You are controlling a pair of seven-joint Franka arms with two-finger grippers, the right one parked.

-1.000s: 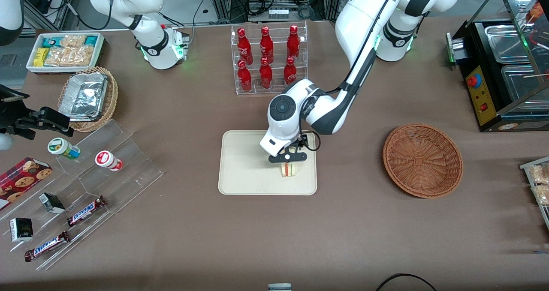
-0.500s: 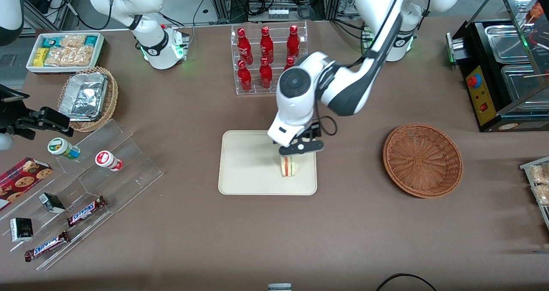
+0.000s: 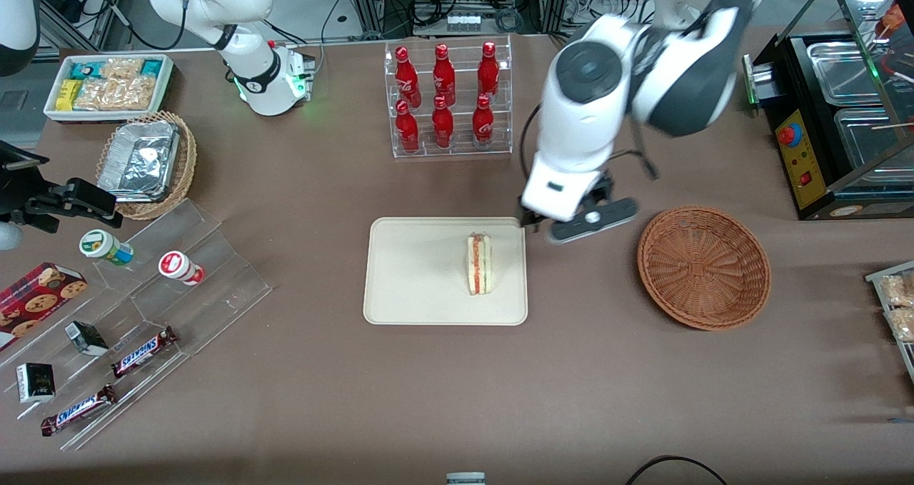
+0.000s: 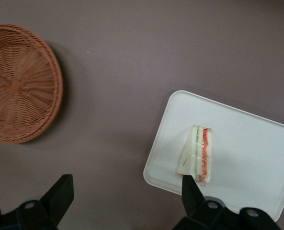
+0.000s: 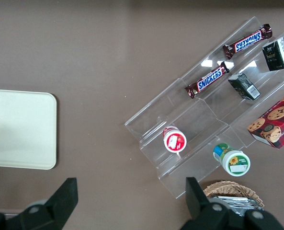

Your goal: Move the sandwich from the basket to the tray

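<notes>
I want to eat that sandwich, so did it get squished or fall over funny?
Nothing stands out. The sandwich sits whole on the tray, near the edge closest to the empty basket, filling stripes neat. The tool hangs open above the table between tray and basket, touching nothing.

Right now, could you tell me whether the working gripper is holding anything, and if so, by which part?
Nothing is held. The gripper is open above the table between the tray and the basket; the sandwich lies free on the tray.
</notes>
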